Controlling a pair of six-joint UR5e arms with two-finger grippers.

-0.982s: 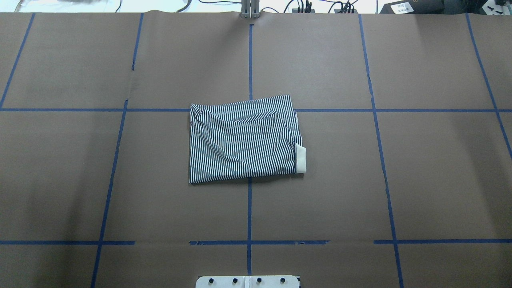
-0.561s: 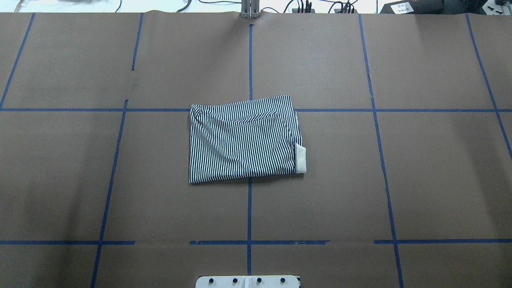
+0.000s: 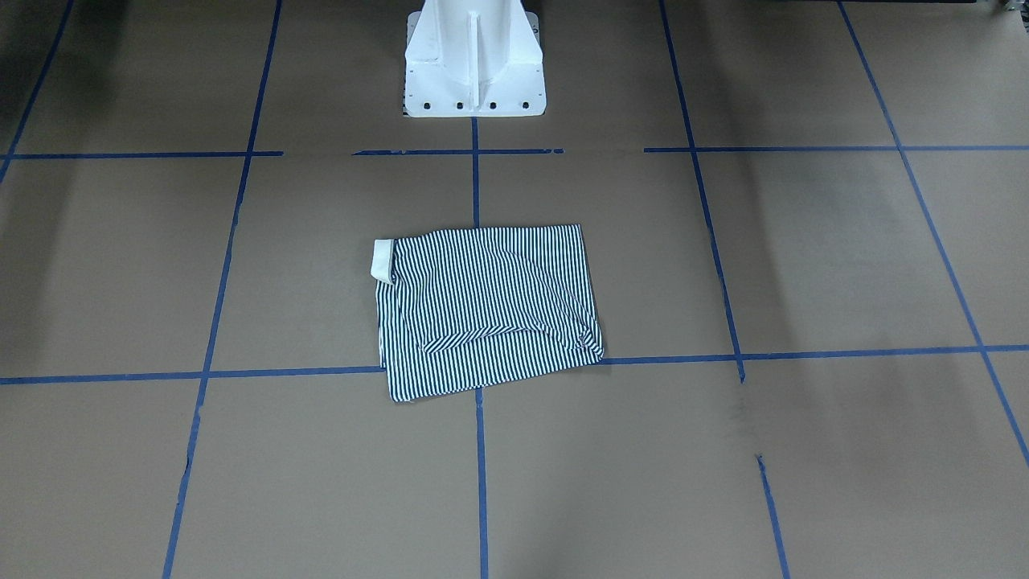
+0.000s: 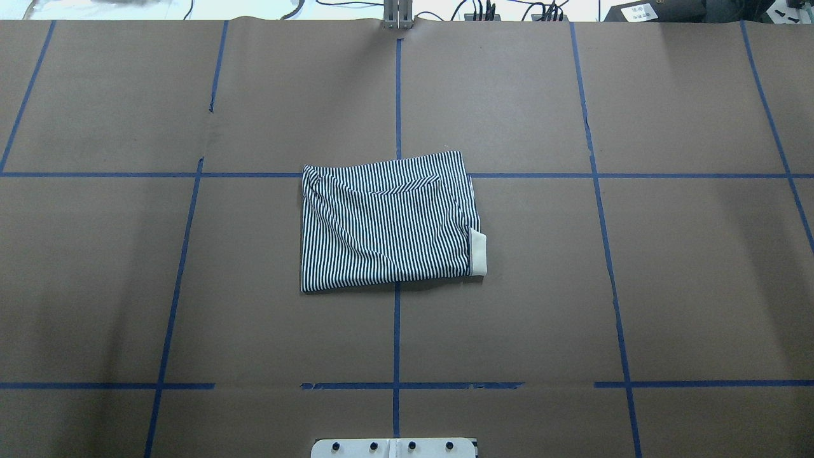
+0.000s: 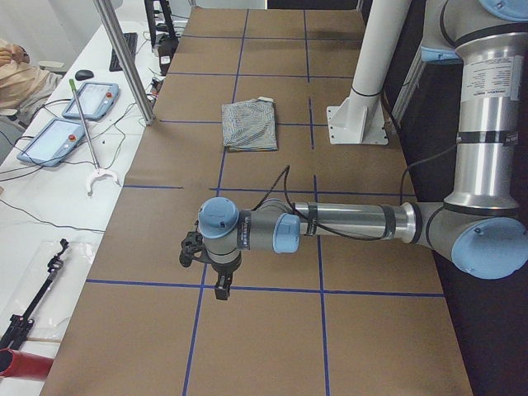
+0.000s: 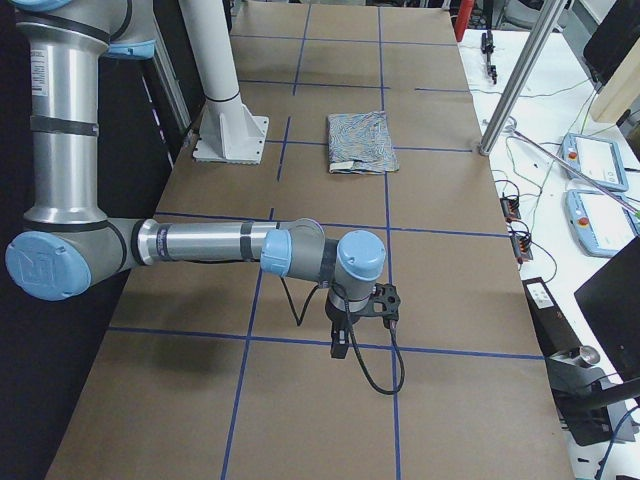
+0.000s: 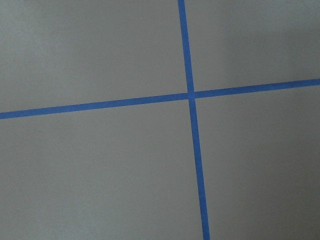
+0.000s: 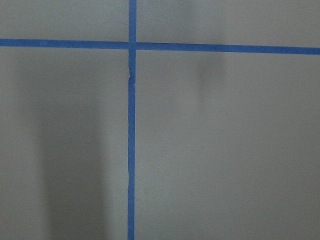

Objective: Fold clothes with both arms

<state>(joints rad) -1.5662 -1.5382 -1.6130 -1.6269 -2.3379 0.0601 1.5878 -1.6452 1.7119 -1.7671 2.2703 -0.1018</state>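
The striped polo shirt [image 4: 388, 219] lies folded into a compact rectangle at the table's middle, its cream collar [image 4: 478, 254] sticking out at one edge. It also shows in the front view [image 3: 486, 310], the left side view [image 5: 250, 125] and the right side view [image 6: 360, 143]. My left gripper [image 5: 210, 272] hangs over bare table far from the shirt. My right gripper [image 6: 355, 325] does the same at the other end. Both show only in the side views, so I cannot tell whether they are open or shut. Both wrist views show only brown paper and blue tape.
The white pedestal base [image 3: 474, 60] stands behind the shirt. Blue tape lines [image 4: 397, 331] grid the brown paper. A side bench holds tablets [image 5: 74, 115], cables and a metal post [image 5: 124, 62].
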